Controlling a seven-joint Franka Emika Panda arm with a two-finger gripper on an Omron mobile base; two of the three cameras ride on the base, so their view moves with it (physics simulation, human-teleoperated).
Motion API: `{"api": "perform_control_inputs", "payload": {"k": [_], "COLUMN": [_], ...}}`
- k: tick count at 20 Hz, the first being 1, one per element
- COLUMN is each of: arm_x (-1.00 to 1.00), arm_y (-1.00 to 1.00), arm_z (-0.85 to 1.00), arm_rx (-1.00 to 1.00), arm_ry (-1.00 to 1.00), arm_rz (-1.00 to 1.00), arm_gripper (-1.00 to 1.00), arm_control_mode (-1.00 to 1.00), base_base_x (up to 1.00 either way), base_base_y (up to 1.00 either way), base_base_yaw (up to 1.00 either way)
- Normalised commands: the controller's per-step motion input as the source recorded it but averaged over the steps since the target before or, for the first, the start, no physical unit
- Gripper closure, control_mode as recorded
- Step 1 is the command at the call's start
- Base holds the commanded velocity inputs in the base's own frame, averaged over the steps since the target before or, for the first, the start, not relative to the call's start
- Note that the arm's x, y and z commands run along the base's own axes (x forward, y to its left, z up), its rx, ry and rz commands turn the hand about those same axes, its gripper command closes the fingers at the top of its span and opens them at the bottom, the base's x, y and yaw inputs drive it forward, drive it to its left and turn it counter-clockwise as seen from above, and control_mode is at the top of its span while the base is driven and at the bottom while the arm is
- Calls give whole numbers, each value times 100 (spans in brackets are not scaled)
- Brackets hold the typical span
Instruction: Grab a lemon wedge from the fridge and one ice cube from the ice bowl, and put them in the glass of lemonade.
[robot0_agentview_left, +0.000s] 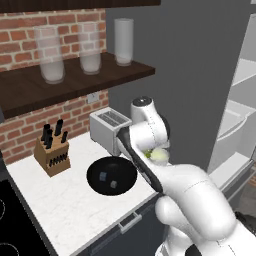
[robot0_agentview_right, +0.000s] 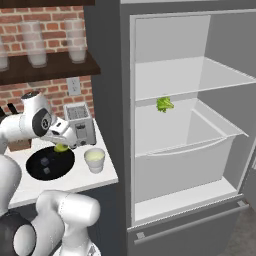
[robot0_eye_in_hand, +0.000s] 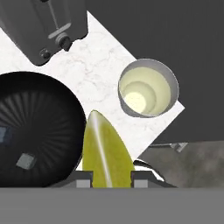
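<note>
**Op A:** What have I got in the gripper (robot0_eye_in_hand: 107, 177)?

**Op B:** From the hand view, I see the lemon wedge (robot0_eye_in_hand: 105, 153) pinched between the two fingertips (robot0_eye_in_hand: 83, 178), its point sticking out ahead of them. The jaws are clamped on it, one dark tip on either side.

**Op A:** Where does that put it over the counter (robot0_agentview_left: 70, 210)?

**Op B:** I'm hanging above the white marble top. In the right base view the wedge (robot0_agentview_right: 61, 147) sits at the far right rim of the ice bowl (robot0_agentview_right: 35, 170), with the glass of lemonade (robot0_agentview_right: 94, 159) just to the right of it. Not over the glass; from the hand camera the glass (robot0_eye_in_hand: 148, 87) lies ahead and to one side of the wedge tip.

**Op A:** The bowl's contents?

**Op B:** I count two ice cubes (robot0_agentview_left: 108, 180) on the black bottom in the left base view. The toaster (robot0_agentview_right: 80, 123) stands behind the bowl, against the fridge side, and a knife block (robot0_agentview_left: 51, 152) is further left by the brick wall.

**Op A:** And the fridge (robot0_agentview_right: 200, 130)?

**Op B:** Door open, white inside, pale shelves. I see a small green leafy thing (robot0_agentview_right: 164, 104) on the middle shelf. Above the counter, a dark wooden shelf (robot0_agentview_left: 75, 82) carries three tall clear glasses (robot0_agentview_left: 124, 41).
</note>
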Motion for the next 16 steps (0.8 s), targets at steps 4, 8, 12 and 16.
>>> {"api": "perform_control_inputs", "payload": {"k": [4,8,12,16], "arm_x": [98,76,27,1], "arm_y": [-71,-59,-32,-9], "arm_z": [-26,-45,-40,-31], "arm_rx": [0,3,4,0], "arm_ry": [8,8,14,13], "arm_rz": [-2,-5,-5,0], "arm_gripper": [100,100,100,100], "arm_control_mode": [-100,-100,-100,-100], "base_base_x": [0,0,0,0], "base_base_y": [0,0,0,0], "base_base_yaw": [0,0,0,0]}}
